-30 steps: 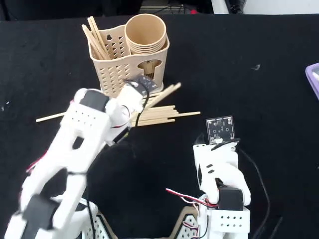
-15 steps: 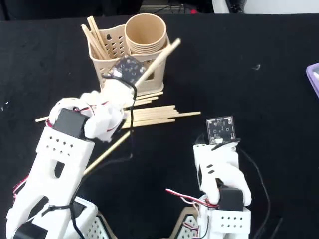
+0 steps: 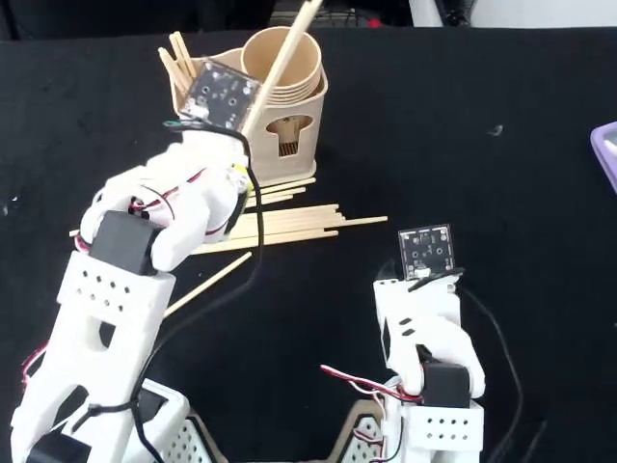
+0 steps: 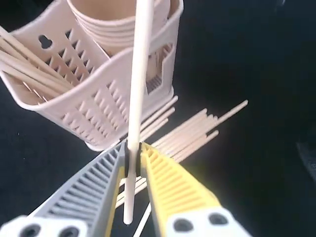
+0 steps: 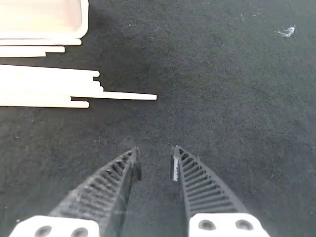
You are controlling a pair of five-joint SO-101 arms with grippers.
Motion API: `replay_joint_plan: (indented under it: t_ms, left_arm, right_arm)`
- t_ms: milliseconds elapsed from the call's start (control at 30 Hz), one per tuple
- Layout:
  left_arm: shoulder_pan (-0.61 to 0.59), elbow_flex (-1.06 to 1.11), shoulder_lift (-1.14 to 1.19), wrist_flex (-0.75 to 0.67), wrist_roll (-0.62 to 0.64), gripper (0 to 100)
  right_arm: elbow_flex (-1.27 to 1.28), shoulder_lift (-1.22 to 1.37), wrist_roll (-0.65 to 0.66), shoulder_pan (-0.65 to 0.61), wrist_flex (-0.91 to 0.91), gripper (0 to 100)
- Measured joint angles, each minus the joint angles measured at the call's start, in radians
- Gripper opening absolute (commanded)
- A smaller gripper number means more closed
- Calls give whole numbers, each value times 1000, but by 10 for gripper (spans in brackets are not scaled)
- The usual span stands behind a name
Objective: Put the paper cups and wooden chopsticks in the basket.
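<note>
My left gripper [image 4: 132, 158] is shut on one wooden chopstick [image 4: 139, 74], which stands steeply and slants over the beige basket [image 4: 98, 103]. From above, that chopstick [image 3: 289, 48] crosses the stacked paper cups [image 3: 281, 60] in the basket's [image 3: 289, 135] right compartment. Several chopsticks [image 3: 178, 60] stand in the left compartment. A pile of chopsticks [image 3: 294, 224] lies on the table in front of the basket, and one chopstick [image 3: 207, 285] lies apart, nearer me. My right gripper [image 5: 153, 163] is open, low over bare black cloth, with the pile's ends [image 5: 49, 89] ahead of it.
The right arm [image 3: 424, 328] sits at the near centre-right of the black table. A purple object [image 3: 607, 149] pokes in at the right edge. The left arm's body [image 3: 145, 251] stretches over the near left of the table.
The left arm has risen from the pile toward the basket, carrying one chopstick and tipping it more upright over the cups. The right arm has not moved.
</note>
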Motion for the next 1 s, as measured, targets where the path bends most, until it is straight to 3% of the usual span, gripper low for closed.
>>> replay_joint_plan:
  t_ms: [133, 400, 567, 833, 1000]
  left_arm:
    - [0, -43, 0, -23, 60, 30]
    - [-81, -40, -48, -247, 167, 30]
    - [-146, 117, -107, -493, 265, 30]
    - [-176, 405, -75, -1020, 344, 30]
    - [-176, 425, 6, -1143, 345, 30]
  right_arm:
    - [0, 0, 0, 0, -9, 114]
    - [0, 0, 0, 0, -12, 114]
    - [0, 0, 0, 0, -12, 114]
    - [0, 0, 0, 0, -12, 114]
    - [0, 0, 0, 0, -12, 114]
